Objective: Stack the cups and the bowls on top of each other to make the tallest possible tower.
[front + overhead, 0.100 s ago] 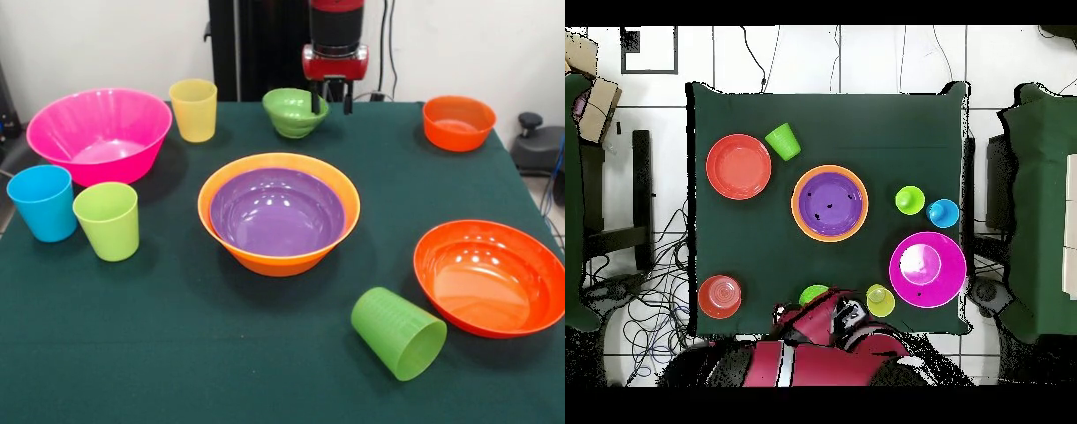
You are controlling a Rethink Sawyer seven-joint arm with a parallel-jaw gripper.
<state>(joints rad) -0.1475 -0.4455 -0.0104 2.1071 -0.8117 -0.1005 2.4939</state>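
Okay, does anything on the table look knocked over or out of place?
Yes. The darker green cup lies on its side near the front of the table, beside the wide red-orange bowl, while the other cups stand upright. The small green bowl also sits tilted, with the gripper at its rim.

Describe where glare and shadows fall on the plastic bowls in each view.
Front view: white highlights dot the inside of the glossy purple bowl and streak the wide shallow red-orange bowl; the large pink bowl casts a soft shadow on the dark green tablecloth. Overhead view: a bright washed-out patch sits in the pink bowl's bottom; shadows there are barely visible.
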